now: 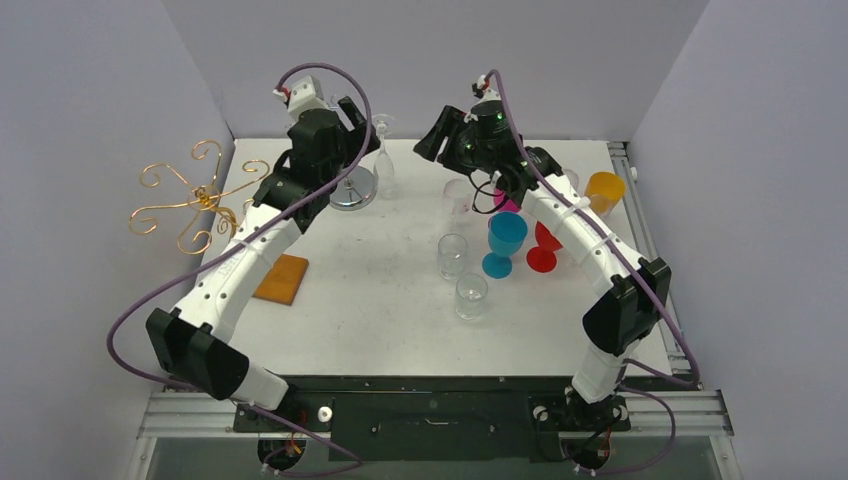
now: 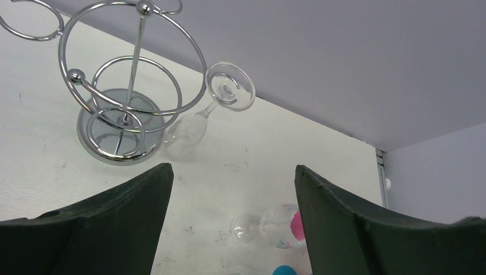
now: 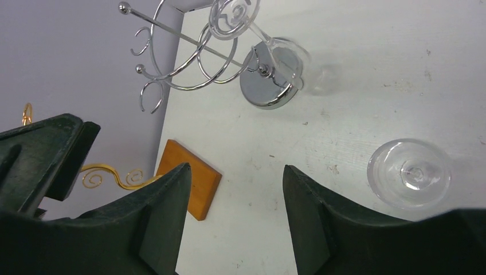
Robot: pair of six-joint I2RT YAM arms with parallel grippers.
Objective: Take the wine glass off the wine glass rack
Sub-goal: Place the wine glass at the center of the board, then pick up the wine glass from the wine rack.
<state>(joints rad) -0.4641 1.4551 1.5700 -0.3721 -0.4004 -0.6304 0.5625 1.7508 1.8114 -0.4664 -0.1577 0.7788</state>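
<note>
The chrome wine glass rack [image 1: 352, 190] stands at the back left of the table. A clear wine glass [image 1: 383, 150] hangs upside down from one of its rings, foot up; it also shows in the left wrist view [image 2: 229, 87] and the right wrist view [image 3: 234, 12]. My left gripper [image 1: 358, 120] is open and empty, raised over the rack just left of the glass [image 2: 234, 172]. My right gripper [image 1: 432, 135] is open and empty, raised to the right of the glass and facing it [image 3: 236, 167].
A gold wire rack [image 1: 195, 200] stands on the table's left side. Its orange wooden base [image 1: 283, 278] lies at the left. Two clear tumblers [image 1: 452, 255], a blue goblet [image 1: 505, 240], a red goblet [image 1: 543, 250], an orange cup [image 1: 604, 188] and an upright wine glass [image 2: 269, 226] crowd the right.
</note>
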